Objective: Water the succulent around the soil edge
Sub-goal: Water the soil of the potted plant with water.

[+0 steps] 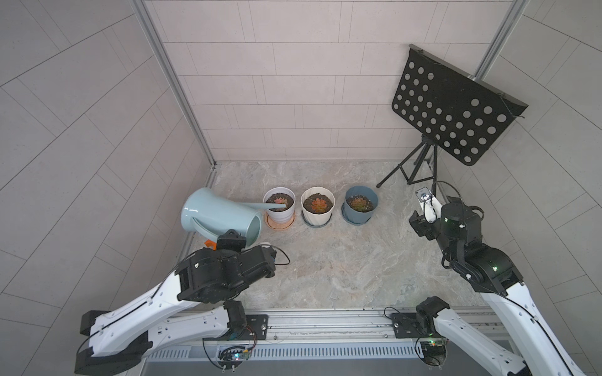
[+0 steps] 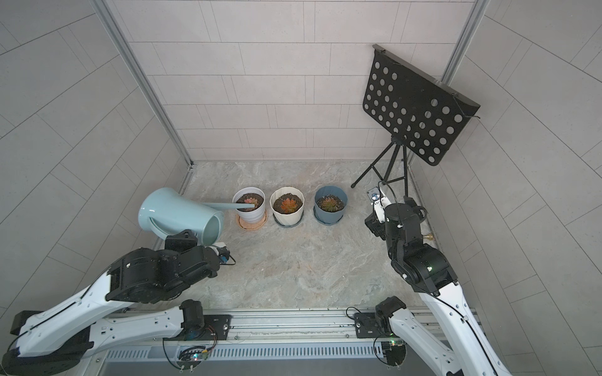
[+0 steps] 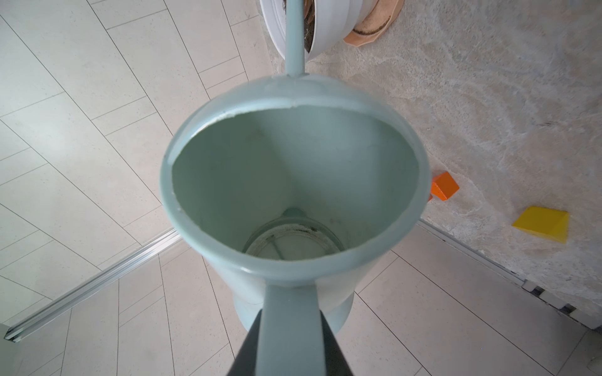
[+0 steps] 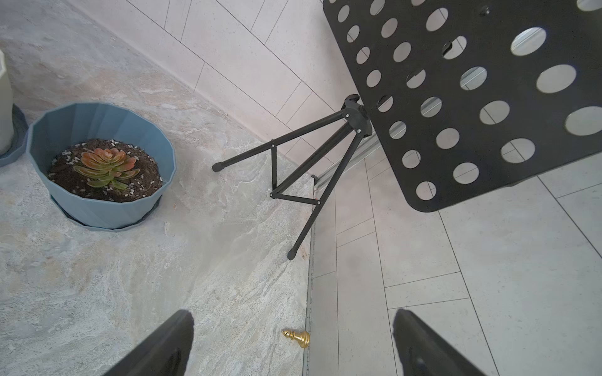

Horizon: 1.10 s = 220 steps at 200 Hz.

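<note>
Left gripper grips can (tilted) — spout over pot.

We see the pale-blue watering can tipped far over — its thin spout crosses the rim of the white pot, tip above soil beside the pinkish succulent.

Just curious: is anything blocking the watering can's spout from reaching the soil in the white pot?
Nothing visible does. The spout extends over the white pot, its tip above the soil.
</note>
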Motion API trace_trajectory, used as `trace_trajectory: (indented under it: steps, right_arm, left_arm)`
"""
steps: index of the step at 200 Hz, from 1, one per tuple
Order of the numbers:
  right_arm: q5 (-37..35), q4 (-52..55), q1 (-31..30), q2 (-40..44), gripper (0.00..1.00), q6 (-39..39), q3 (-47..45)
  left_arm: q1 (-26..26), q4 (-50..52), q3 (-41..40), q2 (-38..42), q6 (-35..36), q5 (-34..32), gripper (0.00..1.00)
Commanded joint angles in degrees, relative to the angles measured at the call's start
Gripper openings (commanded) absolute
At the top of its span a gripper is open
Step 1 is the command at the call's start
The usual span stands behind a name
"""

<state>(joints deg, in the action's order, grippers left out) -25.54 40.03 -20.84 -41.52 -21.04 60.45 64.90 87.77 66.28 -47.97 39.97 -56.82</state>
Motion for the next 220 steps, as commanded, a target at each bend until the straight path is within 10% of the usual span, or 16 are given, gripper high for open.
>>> trace_trajectory:
  steps: [1,220]
  right_arm:
    - [-0.4,-1.6,0.2,0.5,1.00,-0.3,-0.6]
    - [-0.4,-1.9,0.2,0.2,1.00,-0.3,-0.3]
  left_arm:
    - [0.3,-2.8,-0.5,-0.2,2.1,-3.1,0.00]
    - [-4.5,-19.5,-3.5,-1.3,12.5,-1.9,0.00]
